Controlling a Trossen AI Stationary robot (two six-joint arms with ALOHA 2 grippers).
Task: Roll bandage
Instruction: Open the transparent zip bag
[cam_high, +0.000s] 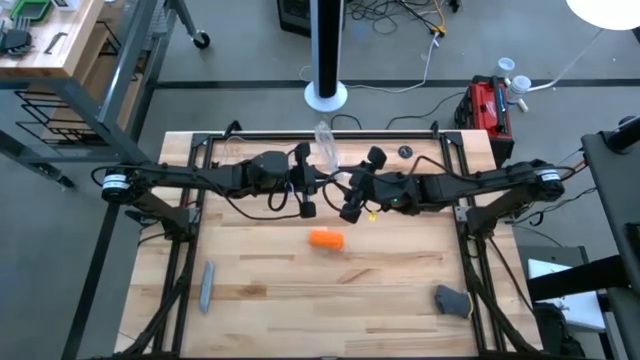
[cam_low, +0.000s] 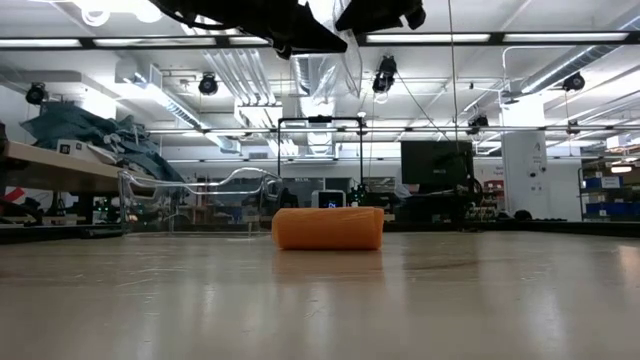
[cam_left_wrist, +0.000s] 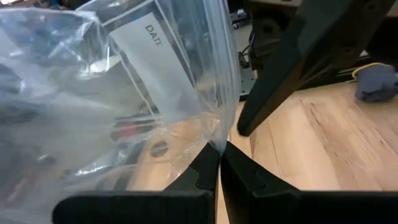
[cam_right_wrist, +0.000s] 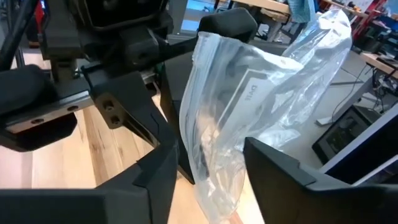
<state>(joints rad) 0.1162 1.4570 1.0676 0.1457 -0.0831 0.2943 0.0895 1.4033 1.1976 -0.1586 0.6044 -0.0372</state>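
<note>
The bandage (cam_high: 326, 239) is a stubby orange roll lying on its side on the wooden table, near the middle; in the low view the roll (cam_low: 328, 228) has nothing touching it. Both arms meet above the table's far half. My left gripper (cam_high: 312, 182) is shut on a crinkled clear plastic bag (cam_left_wrist: 124, 93). My right gripper (cam_right_wrist: 208, 177) is open, its fingers standing on either side of the same bag (cam_right_wrist: 242, 106). My left gripper pinches an edge of the clear bag (cam_left_wrist: 214, 142) between its two fingertips, and the rest of the bag billows out beyond them. The bag is lifted off the table. I cannot tell whether my right gripper touches the bag that hangs between its fingers.
A grey bar (cam_high: 206, 285) lies near the table's near left corner. A crumpled grey cloth (cam_high: 452, 299) lies at the near right edge. The black frame rails (cam_high: 186, 250) run along both sides of the table.
</note>
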